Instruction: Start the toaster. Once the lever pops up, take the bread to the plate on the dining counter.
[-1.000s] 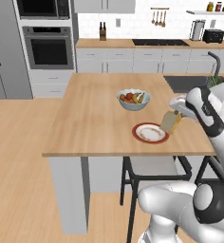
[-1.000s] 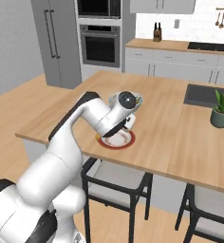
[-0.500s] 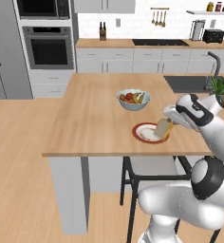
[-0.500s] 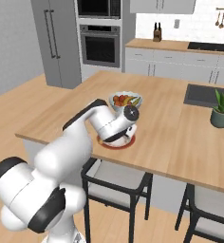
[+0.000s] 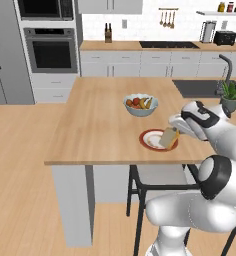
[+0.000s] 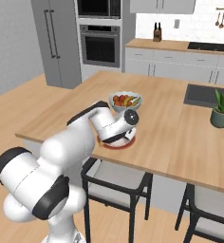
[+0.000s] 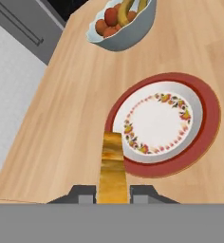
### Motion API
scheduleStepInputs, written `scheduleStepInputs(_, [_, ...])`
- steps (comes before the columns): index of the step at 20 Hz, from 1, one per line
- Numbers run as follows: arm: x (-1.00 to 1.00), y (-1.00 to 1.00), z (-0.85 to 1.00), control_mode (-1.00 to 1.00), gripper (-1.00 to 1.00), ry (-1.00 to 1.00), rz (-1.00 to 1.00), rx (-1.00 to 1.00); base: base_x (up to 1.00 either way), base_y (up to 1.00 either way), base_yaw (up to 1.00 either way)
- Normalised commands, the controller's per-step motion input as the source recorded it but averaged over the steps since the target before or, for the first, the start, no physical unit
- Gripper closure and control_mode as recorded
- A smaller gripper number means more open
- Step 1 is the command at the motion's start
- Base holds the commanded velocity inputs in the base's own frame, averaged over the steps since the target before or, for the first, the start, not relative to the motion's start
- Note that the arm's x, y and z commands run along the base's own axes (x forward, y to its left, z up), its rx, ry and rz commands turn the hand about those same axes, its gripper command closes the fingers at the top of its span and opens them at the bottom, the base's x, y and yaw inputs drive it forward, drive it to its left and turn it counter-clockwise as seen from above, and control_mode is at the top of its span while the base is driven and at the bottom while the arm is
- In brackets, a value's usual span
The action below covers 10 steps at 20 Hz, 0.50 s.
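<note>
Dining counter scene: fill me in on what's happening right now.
The robot's pincer is shut on the bread, holding the slice on edge low over the near rim of the plate on the dining counter. The bread is not yet laid flat on the plate. A bowl of fruit sits just beyond the plate.

On the dining counter, the fruit bowl sits behind the plate, apart from it.
</note>
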Motion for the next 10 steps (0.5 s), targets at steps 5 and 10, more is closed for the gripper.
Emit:
scheduleStepInputs(5, [0.27,0.0,0.05,-1.0,1.0,0.0,0.0,0.0,0.0,0.0,0.0])
scheduleStepInputs(10, [0.46,0.0,-0.11,-1.0,1.0,0.0,0.0,0.0,0.0,0.0,0.0])
